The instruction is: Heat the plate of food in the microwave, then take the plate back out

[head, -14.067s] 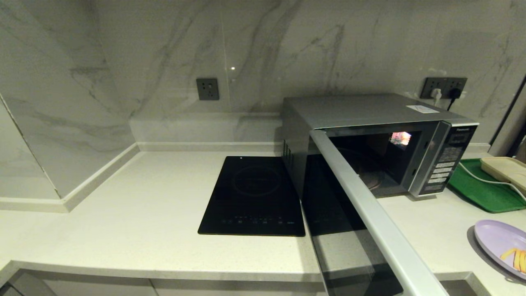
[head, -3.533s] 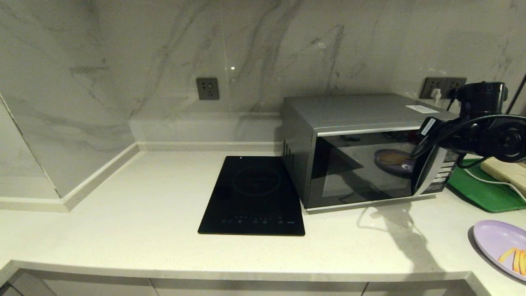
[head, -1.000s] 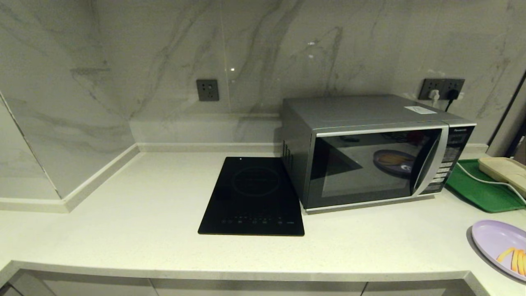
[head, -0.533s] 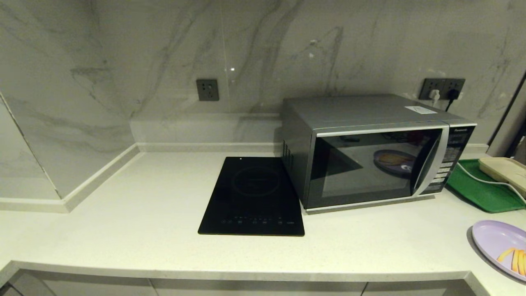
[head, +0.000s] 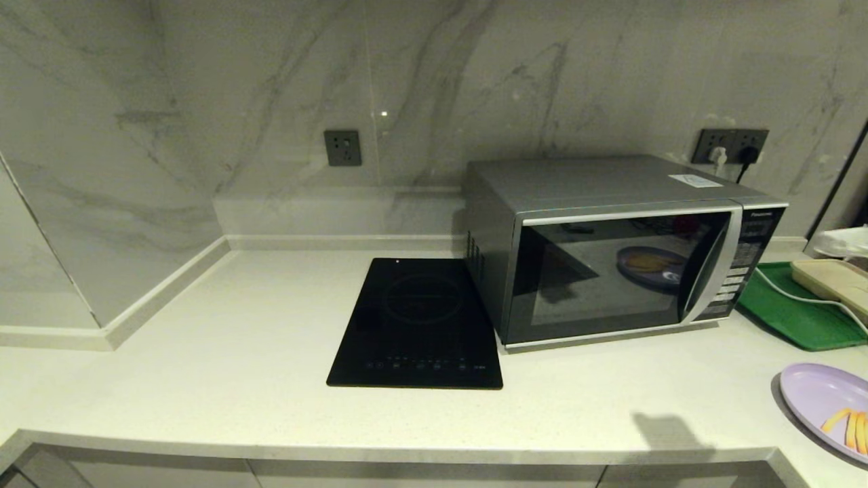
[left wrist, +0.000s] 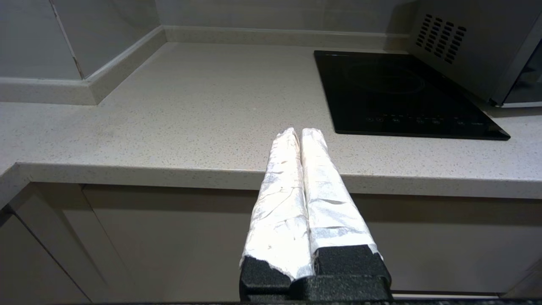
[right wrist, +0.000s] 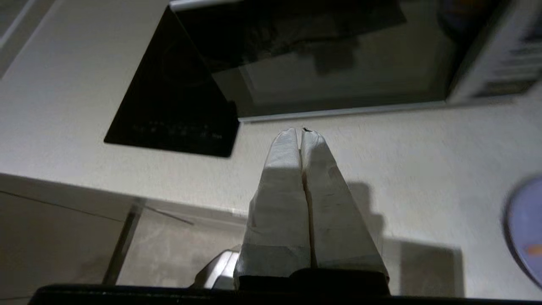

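Since 14.1 s ago the microwave (head: 614,251) door has gone from swung open to shut, and the arm seen at its handle 3.5 s ago has drawn back to the right edge of the head view.

Both claws are pressed closed and empty: the left claw (left wrist: 301,132) hangs off the counter (head: 203,352) edge near the black cooktop (head: 420,322), and the right claw (right wrist: 300,133) hovers above the counter facing the microwave door. The plate of food (head: 824,407) sits on the counter at the right, outside the oven, so the task looks finished; at most, the arms need parking.
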`<state>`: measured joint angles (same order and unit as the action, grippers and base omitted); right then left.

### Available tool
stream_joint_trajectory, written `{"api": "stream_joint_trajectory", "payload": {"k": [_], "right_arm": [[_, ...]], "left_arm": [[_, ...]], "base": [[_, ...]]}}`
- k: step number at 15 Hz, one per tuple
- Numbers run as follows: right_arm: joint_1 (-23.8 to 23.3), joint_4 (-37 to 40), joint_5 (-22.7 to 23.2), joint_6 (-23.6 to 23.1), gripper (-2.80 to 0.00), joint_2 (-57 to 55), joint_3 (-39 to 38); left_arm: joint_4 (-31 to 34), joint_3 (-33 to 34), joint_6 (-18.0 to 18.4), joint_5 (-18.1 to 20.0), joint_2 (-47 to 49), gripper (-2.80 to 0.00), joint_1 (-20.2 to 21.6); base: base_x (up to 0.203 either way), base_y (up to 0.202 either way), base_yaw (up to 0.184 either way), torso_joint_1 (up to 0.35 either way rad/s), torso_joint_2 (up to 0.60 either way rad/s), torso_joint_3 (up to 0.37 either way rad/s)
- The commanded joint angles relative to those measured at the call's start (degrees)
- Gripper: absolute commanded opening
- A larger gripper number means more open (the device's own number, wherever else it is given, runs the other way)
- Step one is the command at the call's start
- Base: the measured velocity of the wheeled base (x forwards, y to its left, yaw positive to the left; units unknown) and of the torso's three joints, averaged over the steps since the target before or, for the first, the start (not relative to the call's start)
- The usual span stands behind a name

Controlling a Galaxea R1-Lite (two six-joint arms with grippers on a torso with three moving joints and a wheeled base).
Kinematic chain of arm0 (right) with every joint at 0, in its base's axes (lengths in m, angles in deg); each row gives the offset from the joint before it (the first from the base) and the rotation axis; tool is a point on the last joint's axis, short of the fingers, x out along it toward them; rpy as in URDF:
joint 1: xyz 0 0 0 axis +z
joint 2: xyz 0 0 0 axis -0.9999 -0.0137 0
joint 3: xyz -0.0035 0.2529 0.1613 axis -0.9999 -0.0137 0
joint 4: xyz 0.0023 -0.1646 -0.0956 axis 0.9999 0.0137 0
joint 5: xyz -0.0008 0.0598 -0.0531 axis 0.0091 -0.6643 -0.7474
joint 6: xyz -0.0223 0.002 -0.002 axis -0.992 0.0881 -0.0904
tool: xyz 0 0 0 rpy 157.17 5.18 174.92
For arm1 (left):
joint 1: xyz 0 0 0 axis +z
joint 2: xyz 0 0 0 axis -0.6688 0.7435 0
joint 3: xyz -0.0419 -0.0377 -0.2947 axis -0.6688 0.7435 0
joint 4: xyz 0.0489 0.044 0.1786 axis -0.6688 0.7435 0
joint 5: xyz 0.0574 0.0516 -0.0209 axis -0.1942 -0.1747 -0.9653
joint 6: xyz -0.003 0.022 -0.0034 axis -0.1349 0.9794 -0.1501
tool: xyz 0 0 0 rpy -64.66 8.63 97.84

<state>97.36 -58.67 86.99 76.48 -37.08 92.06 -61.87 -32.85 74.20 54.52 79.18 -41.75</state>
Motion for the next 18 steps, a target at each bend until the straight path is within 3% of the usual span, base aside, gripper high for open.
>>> {"api": "stream_joint_trajectory", "payload": {"k": [1, 3, 5, 9, 12, 16, 18], "right_arm": [[8.2, -9.3, -3.6, 0.8, -2.8, -15.5, 2.0], [12.4, -12.5, -5.2, 1.9, -2.8, -21.2, 5.3], [13.2, -13.2, -5.5, 3.6, -2.8, -21.1, 5.2], [11.2, -10.4, -5.8, 2.8, -2.8, -3.6, 2.1], [9.8, 2.0, -7.7, 0.5, -2.8, 14.3, 1.8], [8.3, 26.5, -13.1, -0.6, -2.8, 36.3, 4.5], [3.3, 35.9, -14.8, -1.0, -2.8, 44.3, 5.8]], "left_arm": [[0.0, 0.0, 0.0, 0.0, 0.0, -2.8, 0.0], [0.0, 0.0, 0.0, 0.0, 0.0, -2.8, 0.0], [0.0, 0.0, 0.0, 0.0, -0.1, -2.8, 0.0], [0.0, 0.0, 0.0, 0.0, -0.1, -2.8, 0.0], [0.0, 0.0, 0.0, 0.0, 0.0, -2.8, 0.0], [0.0, 0.0, 0.0, 0.0, -0.1, -2.8, 0.0], [0.0, 0.0, 0.0, 0.0, -0.1, -2.8, 0.0]], "base": [[0.0, 0.0, 0.0, 0.0, 0.0, 0.0], [0.0, 0.0, 0.0, 0.0, 0.0, 0.0], [0.0, 0.0, 0.0, 0.0, 0.0, 0.0], [0.0, 0.0, 0.0, 0.0, 0.0, 0.0], [0.0, 0.0, 0.0, 0.0, 0.0, 0.0], [0.0, 0.0, 0.0, 0.0, 0.0, 0.0], [0.0, 0.0, 0.0, 0.0, 0.0, 0.0]]}}
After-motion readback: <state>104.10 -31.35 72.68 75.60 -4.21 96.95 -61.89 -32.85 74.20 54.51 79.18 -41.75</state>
